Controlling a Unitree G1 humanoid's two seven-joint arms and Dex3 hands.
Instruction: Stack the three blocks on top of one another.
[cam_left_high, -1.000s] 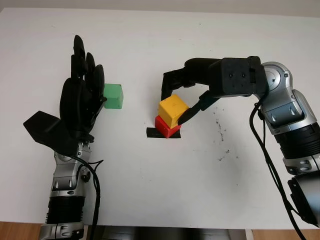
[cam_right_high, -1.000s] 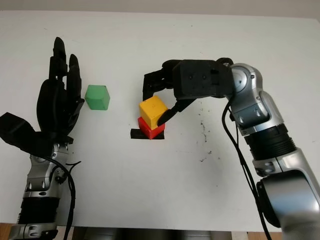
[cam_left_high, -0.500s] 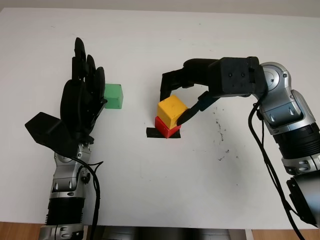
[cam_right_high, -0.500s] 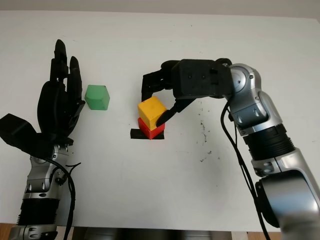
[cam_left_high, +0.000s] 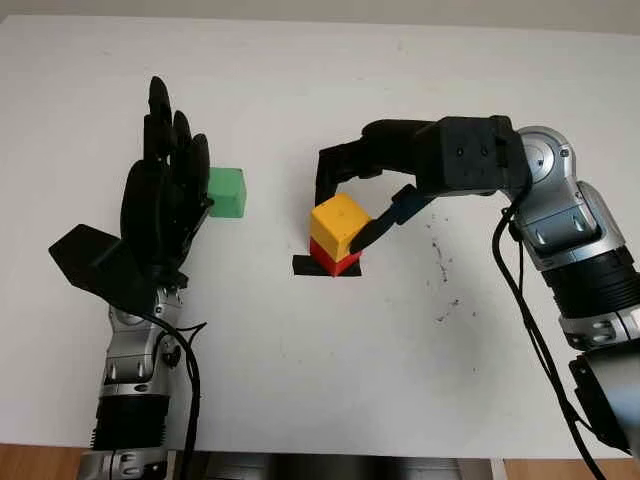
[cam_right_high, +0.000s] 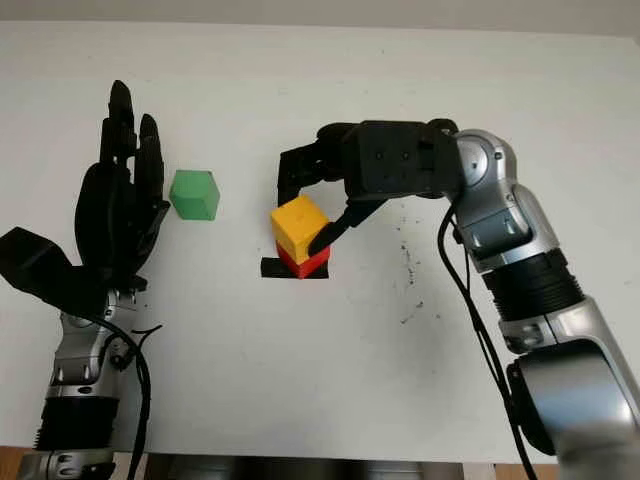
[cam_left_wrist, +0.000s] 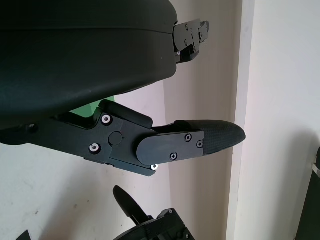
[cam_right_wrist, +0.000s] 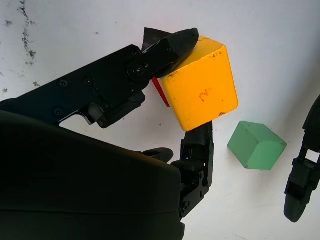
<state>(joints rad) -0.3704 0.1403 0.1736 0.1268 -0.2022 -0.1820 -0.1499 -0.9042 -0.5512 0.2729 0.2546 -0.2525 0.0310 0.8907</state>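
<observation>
Right hand (cam_left_high: 345, 205) pinching the yellow block (cam_left_high: 338, 226) on the red block (cam_left_high: 335, 261).

The yellow block is sitting atop the red one, turned a little askew, with a black mark (cam_left_high: 304, 266) on the white bench (cam_left_high: 320, 360) just beneath the pair. The left hand (cam_left_high: 165, 205) is standing upright and open at the left, holding nothing, with the green block (cam_left_high: 227, 193) lying just beside its fingertips, well apart from the stack.
</observation>
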